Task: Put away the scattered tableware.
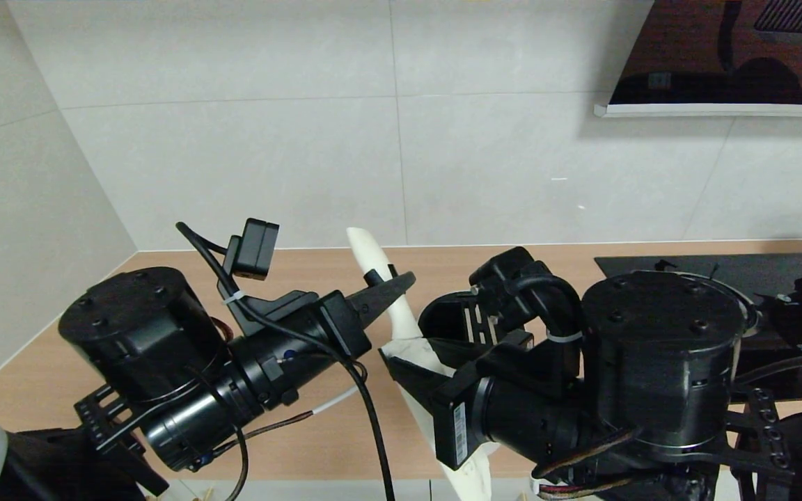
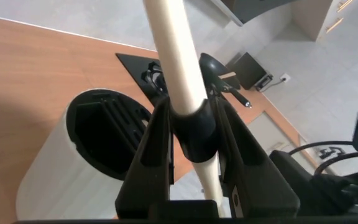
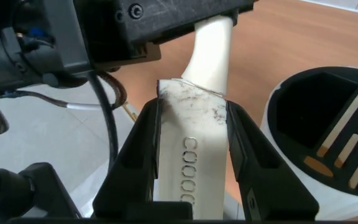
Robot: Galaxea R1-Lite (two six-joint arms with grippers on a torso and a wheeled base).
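You will find the knife (image 1: 366, 250) to be cream plastic, smooth with a slight sheen along the handle, its dimpled blade speckled with dark scuffs (clearest in the right wrist view). The left gripper (image 1: 390, 282) and right gripper (image 1: 408, 355) clamped on it are matt black plastic. The holder (image 2: 48, 180) has a smooth white wall and a matt black insert with empty slots, while the countertop (image 1: 164, 278) is matt wood-grain, the wall (image 1: 234, 160) matt grey tile and the cooktop (image 1: 651, 268) smooth black.
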